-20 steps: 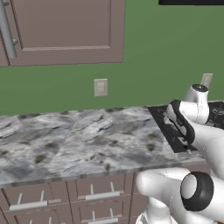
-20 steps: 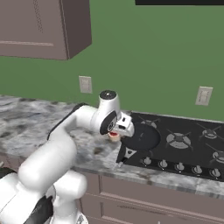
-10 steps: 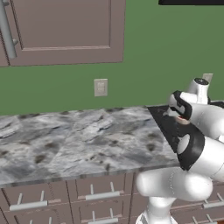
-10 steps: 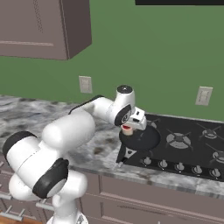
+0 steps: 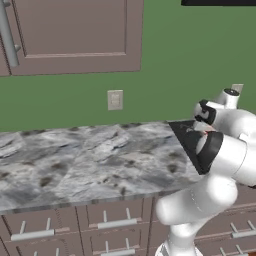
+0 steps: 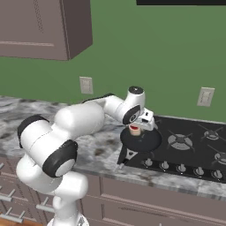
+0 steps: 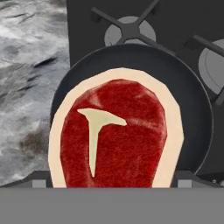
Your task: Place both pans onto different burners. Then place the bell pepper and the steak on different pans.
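The steak (image 7: pixel 113 135), red with a pale fat rim, is held between my gripper's (image 7: pixel 112 181) fingertips (image 7: pixel 40 179), which stand wide on its two sides. It hangs just above a round black pan (image 7: pixel 188 92). From the right base view, the gripper (image 6: pixel 135 128) holds the steak (image 6: pixel 134 129) over the pan (image 6: pixel 145 141), which sits on the front left burner of the black cooktop (image 6: pixel 194 154). Bare burners (image 7: pixel 130 29) lie beyond the pan. The other pan and the bell pepper are out of view.
Grey marble counter (image 6: pixel 99 152) runs left of the cooktop, whose corner (image 5: pixel 185 135) shows beside the arm. A row of silver knobs (image 6: pixel 181 168) lines its front edge. Wall outlets (image 6: pixel 86 84) and upper cabinets (image 5: pixel 75 35) are behind; drawers (image 5: pixel 115 225) below.
The arm has swung right, carrying the steak from over the cooktop's left edge to above the pan. The jaws have kept the same width.
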